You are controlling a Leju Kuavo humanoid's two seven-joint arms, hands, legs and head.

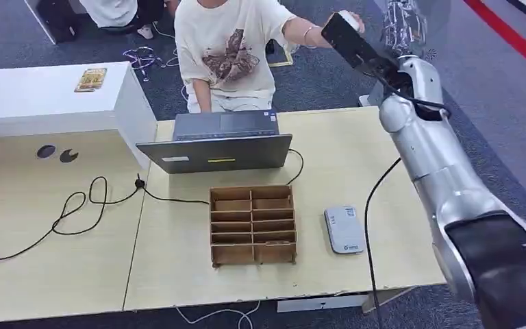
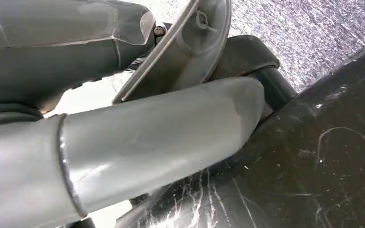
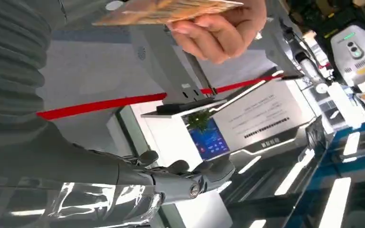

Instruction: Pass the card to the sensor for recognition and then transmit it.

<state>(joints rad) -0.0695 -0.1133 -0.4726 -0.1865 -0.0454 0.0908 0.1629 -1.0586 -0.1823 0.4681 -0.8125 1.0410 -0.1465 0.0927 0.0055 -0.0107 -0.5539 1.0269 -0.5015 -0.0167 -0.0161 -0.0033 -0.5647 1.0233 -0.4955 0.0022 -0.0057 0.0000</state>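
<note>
Head view: the right arm (image 1: pixel 445 178) rises from the near right corner toward the far right, its right hand (image 1: pixel 403 24) lifted beyond the far edge of the tabletop (image 1: pixel 61 226). A person in a pale printed shirt (image 1: pixel 226 48) sits behind the laptop (image 1: pixel 216 142) and reaches a hand (image 1: pixel 348 20) toward the robot's hand; a dark flat thing (image 1: pixel 348 40) sits between the two (whether this is the card from another angle I cannot tell). On the tabletop, a wooden organiser (image 1: pixel 253 225) stands in front of the laptop; its compartments, in two columns, all look bare. Just right of it lies the grey sensor (image 1: pixel 343 229), flat. A black cable (image 1: pixel 82 205) loops across the left half. On a white counter (image 1: pixel 48 96) at far left rests a small yellowish packet (image 1: pixel 91 79).

Left wrist view: the left hand (image 2: pixel 138 142) shows as grey covers, close against a scratched black surface (image 2: pixel 323 156); how its fingers lie I cannot tell.

Right wrist view: the person's hand (image 3: pixel 223 26) pinches the card (image 3: pixel 166 12), yellowish and patterned, clear of the robot's fingers (image 3: pixel 190 178). Those dark fingers stretch out loosely with nothing in them.
</note>
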